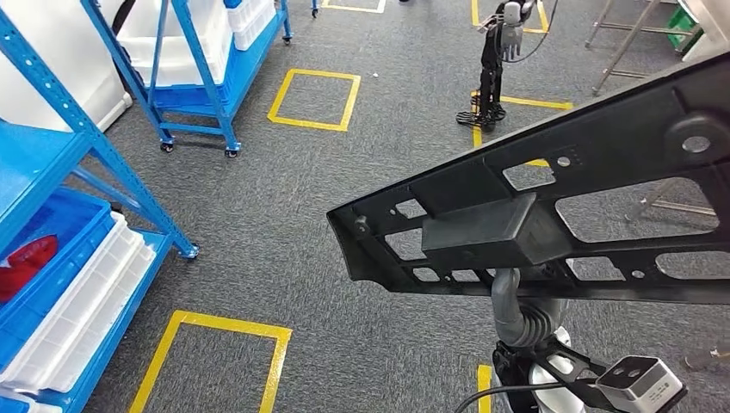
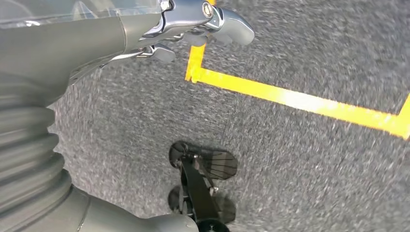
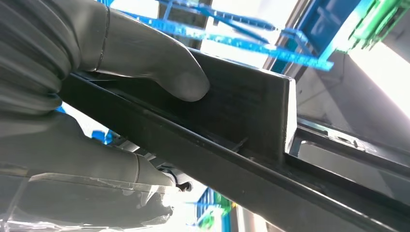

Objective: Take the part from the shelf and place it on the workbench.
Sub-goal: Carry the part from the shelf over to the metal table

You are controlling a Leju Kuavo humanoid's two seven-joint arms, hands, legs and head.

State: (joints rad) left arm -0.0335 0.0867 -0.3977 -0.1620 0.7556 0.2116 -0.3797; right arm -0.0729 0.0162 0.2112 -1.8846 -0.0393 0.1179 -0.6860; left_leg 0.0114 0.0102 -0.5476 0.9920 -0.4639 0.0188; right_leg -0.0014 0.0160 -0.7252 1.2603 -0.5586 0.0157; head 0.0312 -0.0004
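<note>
Above grey carpet point(image 1: 284, 224): black part point(image 1: 551, 215) w/ right hand point(image 3: 96, 72) gripping

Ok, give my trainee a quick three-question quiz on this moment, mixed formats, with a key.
1. True or false: the black part is lying on the blue shelf.
2. Which hand holds the part? A) left hand B) right hand C) a person's hand
3. Fill in: the yellow tape squares are marked on the grey ____.

Key:
1. False. It is held up over the floor, away from the shelf.
2. B. The right hand grips it, thumb pressed on its raised block; the left hand hangs over the floor holding nothing.
3. Carpet.
</note>
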